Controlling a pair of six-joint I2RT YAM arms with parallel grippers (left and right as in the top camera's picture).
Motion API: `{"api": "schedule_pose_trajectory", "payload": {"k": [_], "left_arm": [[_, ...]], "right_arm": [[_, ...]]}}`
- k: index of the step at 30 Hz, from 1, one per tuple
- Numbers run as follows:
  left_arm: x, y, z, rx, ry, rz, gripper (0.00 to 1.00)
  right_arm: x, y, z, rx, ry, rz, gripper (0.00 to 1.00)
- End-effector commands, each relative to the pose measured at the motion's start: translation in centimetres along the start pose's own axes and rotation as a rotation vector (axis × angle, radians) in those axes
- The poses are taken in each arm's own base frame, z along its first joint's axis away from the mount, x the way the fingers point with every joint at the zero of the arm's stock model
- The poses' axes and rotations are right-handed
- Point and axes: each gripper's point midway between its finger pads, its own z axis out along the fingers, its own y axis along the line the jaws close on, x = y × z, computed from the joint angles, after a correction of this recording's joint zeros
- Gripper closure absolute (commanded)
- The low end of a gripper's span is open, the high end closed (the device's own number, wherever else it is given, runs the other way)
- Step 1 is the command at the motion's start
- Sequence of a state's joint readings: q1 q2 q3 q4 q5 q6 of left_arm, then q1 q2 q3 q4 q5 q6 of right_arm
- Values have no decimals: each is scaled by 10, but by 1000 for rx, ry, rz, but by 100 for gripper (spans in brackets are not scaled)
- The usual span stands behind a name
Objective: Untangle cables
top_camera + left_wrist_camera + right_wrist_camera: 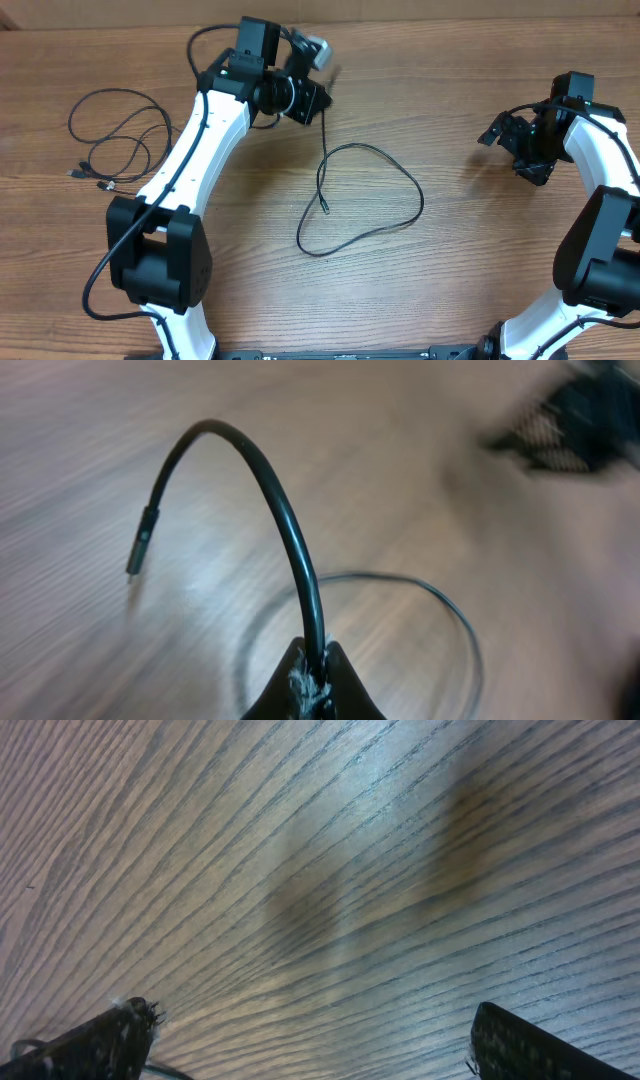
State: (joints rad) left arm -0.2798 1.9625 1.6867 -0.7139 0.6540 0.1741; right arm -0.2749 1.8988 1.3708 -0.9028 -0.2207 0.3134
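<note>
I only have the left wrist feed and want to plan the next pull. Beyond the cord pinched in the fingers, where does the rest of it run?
Observer: Seen from overhead, the held cable runs from the left gripper into one open loop at the centre of the table. Its far plug lies inside that loop.
Operator: Is any other cord crossing it?
Observer: None that I can see. A second cable lies in loose loops at the far left, beyond the left arm.
Operator: Is the right gripper free?
Observer: Yes, the right gripper is open and empty, over bare wood off to the right.
</note>
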Motion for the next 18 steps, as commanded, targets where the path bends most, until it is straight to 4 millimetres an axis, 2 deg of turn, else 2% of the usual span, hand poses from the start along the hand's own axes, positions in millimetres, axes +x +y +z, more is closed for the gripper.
{"api": "schedule_pose_trajectory", "payload": {"k": [1, 5, 11, 14, 18], "left_arm": [[14, -41, 10, 292, -17, 206, 96], [24, -58, 15, 422, -23, 239, 96], [24, -79, 16, 535, -49, 252, 95], [25, -90, 18, 565, -46, 259, 90], [30, -105, 28, 577, -17, 281, 90]], "right_arm": [[-9, 5, -12, -9, -44, -17, 0], [-9, 5, -12, -9, -44, -17, 0], [-9, 5, -12, -9, -44, -17, 0], [-9, 5, -12, -9, -44, -17, 0], [-9, 5, -12, -9, -44, -17, 0]]}}
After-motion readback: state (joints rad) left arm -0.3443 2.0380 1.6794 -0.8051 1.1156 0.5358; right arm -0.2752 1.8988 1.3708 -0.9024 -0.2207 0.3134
